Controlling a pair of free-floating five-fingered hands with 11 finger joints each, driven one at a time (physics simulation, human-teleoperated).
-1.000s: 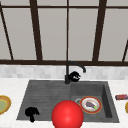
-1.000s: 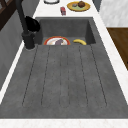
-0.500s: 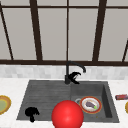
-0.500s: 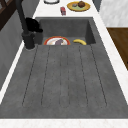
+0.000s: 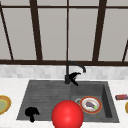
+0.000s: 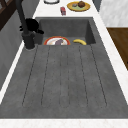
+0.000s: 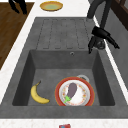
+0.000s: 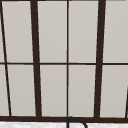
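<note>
My right hand (image 5: 75,76) hovers beside the base of the black faucet (image 5: 67,73), fingers spread and straight, holding nothing; it shows against the faucet in the left side view (image 6: 31,24) and the right side view (image 7: 102,35). Out in front of the drainboard's left corner, my left hand (image 5: 31,113) hangs in the air with relaxed, drooping fingers, also seen over the floor in the right side view (image 7: 17,5). In the basin lie a red-rimmed plate (image 7: 86,86) with an eggplant (image 7: 72,89) on it, and a banana (image 7: 38,95).
A large red ball (image 5: 67,115) sits low in the middle of the front view. A yellow plate (image 7: 51,5) rests on the left counter. On the right counter are a small red can (image 6: 63,10) and a plate of food (image 6: 78,5). The ribbed drainboard (image 6: 65,75) lies left of the basin.
</note>
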